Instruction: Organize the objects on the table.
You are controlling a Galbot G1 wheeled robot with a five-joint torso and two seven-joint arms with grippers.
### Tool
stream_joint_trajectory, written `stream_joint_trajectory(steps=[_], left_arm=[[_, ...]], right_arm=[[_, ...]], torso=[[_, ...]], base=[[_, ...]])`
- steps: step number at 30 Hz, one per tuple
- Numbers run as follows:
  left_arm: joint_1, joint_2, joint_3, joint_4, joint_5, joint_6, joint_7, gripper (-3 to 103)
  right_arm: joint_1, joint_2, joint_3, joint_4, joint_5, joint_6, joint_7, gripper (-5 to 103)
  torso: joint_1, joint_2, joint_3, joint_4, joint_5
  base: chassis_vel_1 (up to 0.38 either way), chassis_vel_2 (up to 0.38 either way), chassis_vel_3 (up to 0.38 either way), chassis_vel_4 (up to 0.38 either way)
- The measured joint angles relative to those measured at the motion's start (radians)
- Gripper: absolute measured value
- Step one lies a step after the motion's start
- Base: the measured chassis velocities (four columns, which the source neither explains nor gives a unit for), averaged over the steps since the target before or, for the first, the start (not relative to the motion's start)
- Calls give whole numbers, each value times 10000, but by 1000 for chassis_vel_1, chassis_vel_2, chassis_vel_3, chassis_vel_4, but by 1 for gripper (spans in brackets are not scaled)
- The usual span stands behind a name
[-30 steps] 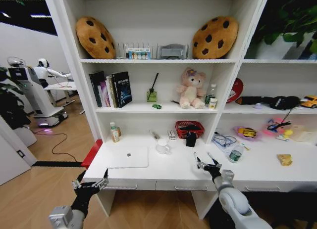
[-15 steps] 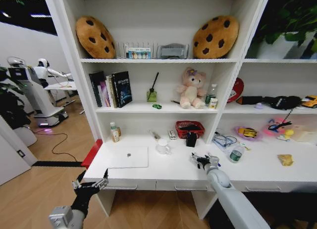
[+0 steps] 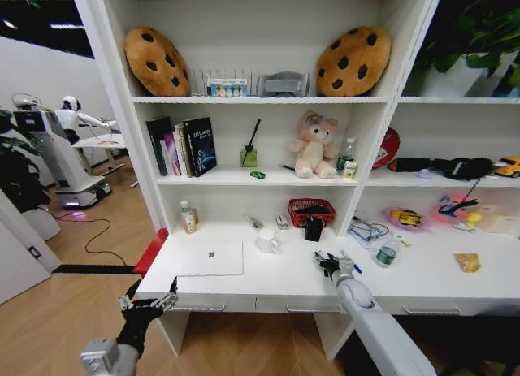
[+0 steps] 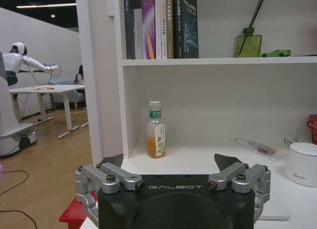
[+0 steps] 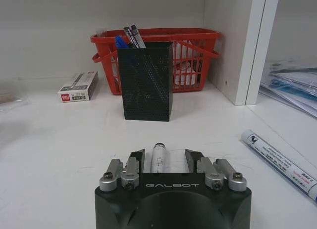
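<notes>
Flat on the table [image 3: 284,283], close to its front edge: a slim silver-and-black pen [image 5: 158,159], tip pointing toward the black pen cup [image 5: 147,80]. Around that pen, the right gripper [image 5: 164,154], low over the desktop, fingers spread with one on each side and a gap left on both sides, not pinching it. Just beyond, standing upright in front of the red basket [image 5: 193,56]: the pen cup, with blue and dark pens sticking out of its top. To one side of the gripper, lying loose on the white surface: a white-and-blue pen [image 5: 277,162]. Near the basket's other end, a small flat box [image 5: 78,86].

From the head view, placing the right gripper [image 3: 329,265] mid-desk, between the white mug [image 3: 266,241] and the green-labelled clear bottle [image 3: 387,252]. Left of the mug, closed and flat: the silver laptop [image 3: 210,258]. At the back left corner, against the shelf wall: a small bottle of orange liquid [image 4: 156,136].

Off the table's front left corner, held above desk level: the left gripper [image 3: 149,301], fingers wide apart, holding nothing, facing the shelf unit.
</notes>
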Motion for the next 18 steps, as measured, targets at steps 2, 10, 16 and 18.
stream_joint_trajectory(steps=[2,10,16,18], left_arm=[[0,0,0,0,0,0,0,100],[0,0,0,0,0,0,0,100],[0,0,0,0,0,0,0,100],[0,0,0,0,0,0,0,100]], right_arm=[[2,-34,-1,0,4,-1,0,47],[79,-217,-4,-4,54,-7,-18,14],[-18,-341,44,135,120,-83,-50,1],[-53,-370,63,157,124,-83,-53,1]], torso=[[0,0,0,0,1],[0,0,0,0,1],[-1,0,0,1,-1],[-2,0,0,0,0]], base=[[0,0,0,0],[0,0,0,0],[0,0,0,0],[0,0,0,0]])
